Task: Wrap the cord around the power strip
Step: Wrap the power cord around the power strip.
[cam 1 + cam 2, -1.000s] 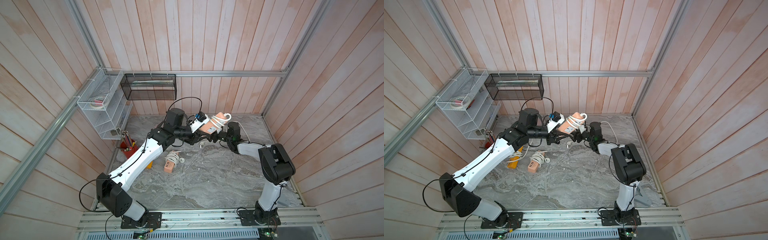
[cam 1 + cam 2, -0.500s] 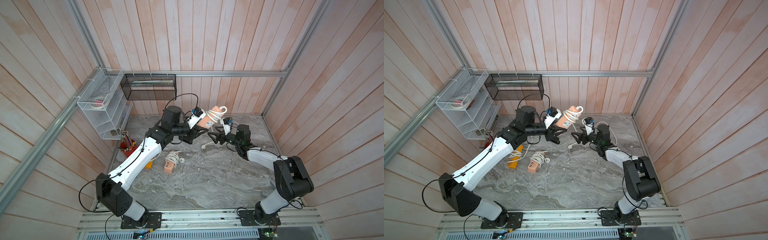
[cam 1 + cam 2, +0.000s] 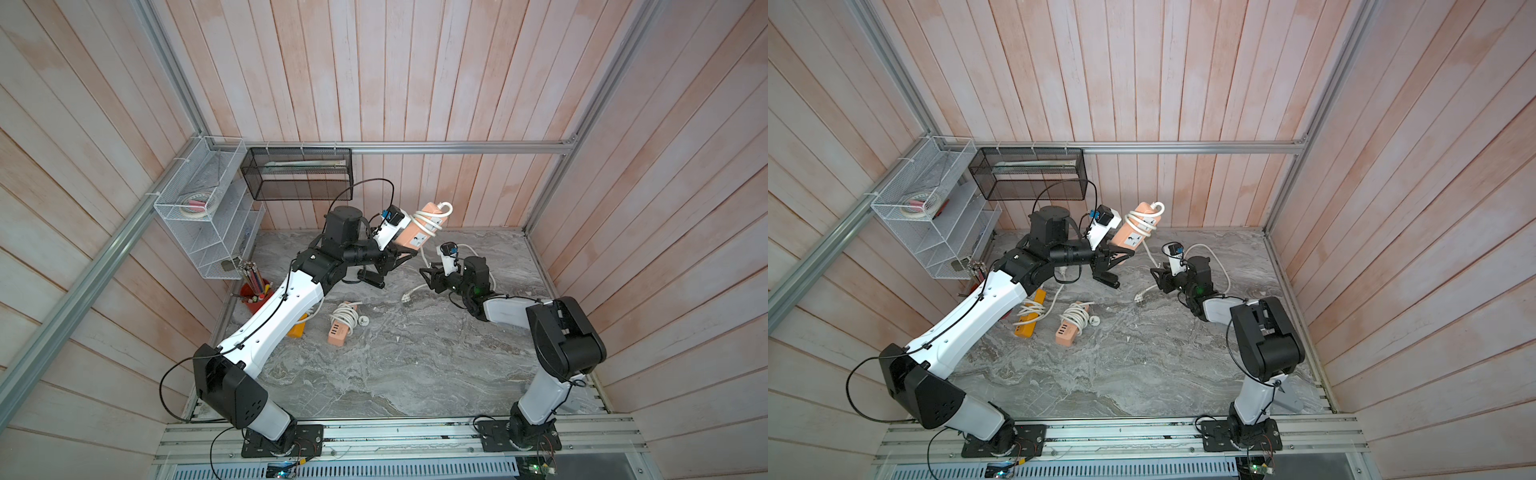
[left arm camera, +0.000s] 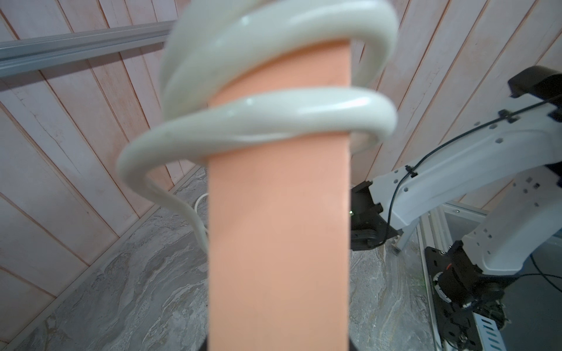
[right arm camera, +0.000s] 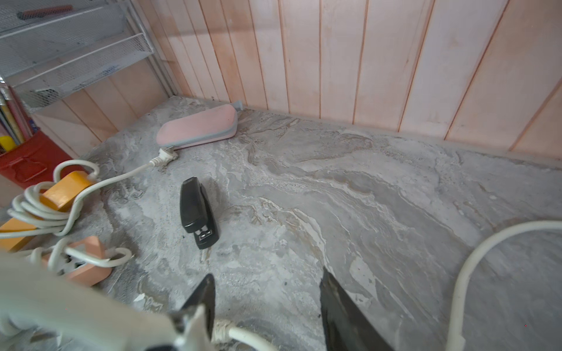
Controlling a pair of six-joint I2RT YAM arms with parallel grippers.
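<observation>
Right, nearest me the marble tabletop (image 3: 415, 374) lies bare from the front rail up to the middle, so that's my open room. Further in, a second peach strip (image 3: 336, 334) and an orange strip (image 3: 1025, 329) lie side by side towards the left edge, each with its lead bundled round it. A black stapler (image 5: 194, 206) sits beyond them.

My right gripper (image 5: 267, 276) hangs low over the table with its fingers apart. The cord (image 4: 273, 112) runs in between them close to one finger; I can't tell whether it touches.

My left gripper (image 3: 397, 251) is clamped on the lower end of the power strip (image 3: 415, 232) and holds it tilted, well off the table. The cord sits in a few turns round the upper end, then drops to the tabletop. The white patches (image 3: 1133, 239) on the strip's side are too small to make out.

Furthest back, a pink pouch (image 5: 197, 130) lies against the rear wall, and a white mesh rack (image 3: 208, 216) fills the left corner.
</observation>
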